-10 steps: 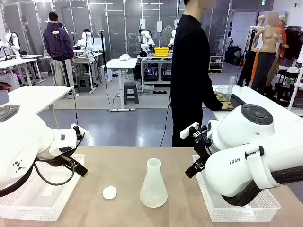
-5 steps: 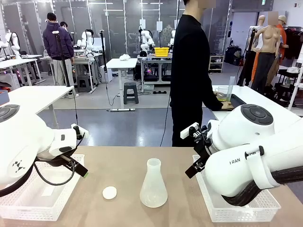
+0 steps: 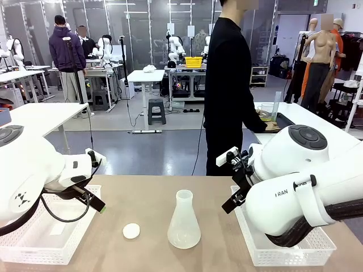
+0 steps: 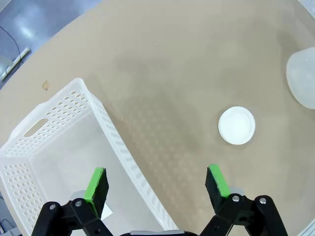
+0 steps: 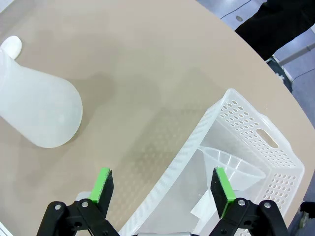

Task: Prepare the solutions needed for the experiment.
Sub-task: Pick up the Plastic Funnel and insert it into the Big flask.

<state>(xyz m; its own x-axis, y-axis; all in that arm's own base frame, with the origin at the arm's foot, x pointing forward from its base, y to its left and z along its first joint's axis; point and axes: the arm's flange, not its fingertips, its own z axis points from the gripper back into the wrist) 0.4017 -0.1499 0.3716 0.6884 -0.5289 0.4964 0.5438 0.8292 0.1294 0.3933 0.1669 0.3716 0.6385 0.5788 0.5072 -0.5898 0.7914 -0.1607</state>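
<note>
A tan table [image 3: 147,198] spans the lower front view. Two white robot arms lean over it, the left arm [image 3: 28,170] at 8 o'clock and the right arm [image 3: 295,192] at 4 o'clock. A person [image 3: 227,85] in black stands past the far edge at 12 o'clock, one hand on a white side table [image 3: 317,122] at 2 o'clock. By that hand the solutions [image 3: 267,119] show as a faint pale yellow tint low among clear labware, too small to make out further.

A white perforated basket [image 3: 57,256] lies under the left arm, and a second basket [image 3: 295,256] under the right arm holds a clear funnel [image 5: 229,164]. A frosted conical flask [image 3: 184,224] stands upright at the table's centre; whether it holds liquid cannot be told. A small white round cap [image 3: 131,230] lies at its 9 o'clock, apart from it.

The left gripper [image 4: 156,182] hangs with jaws spread wide and empty, straddling its basket's wall, with the cap at 4 o'clock. The right gripper [image 5: 163,184] is likewise spread and empty over its basket's edge, with the flask at 8 o'clock.
</note>
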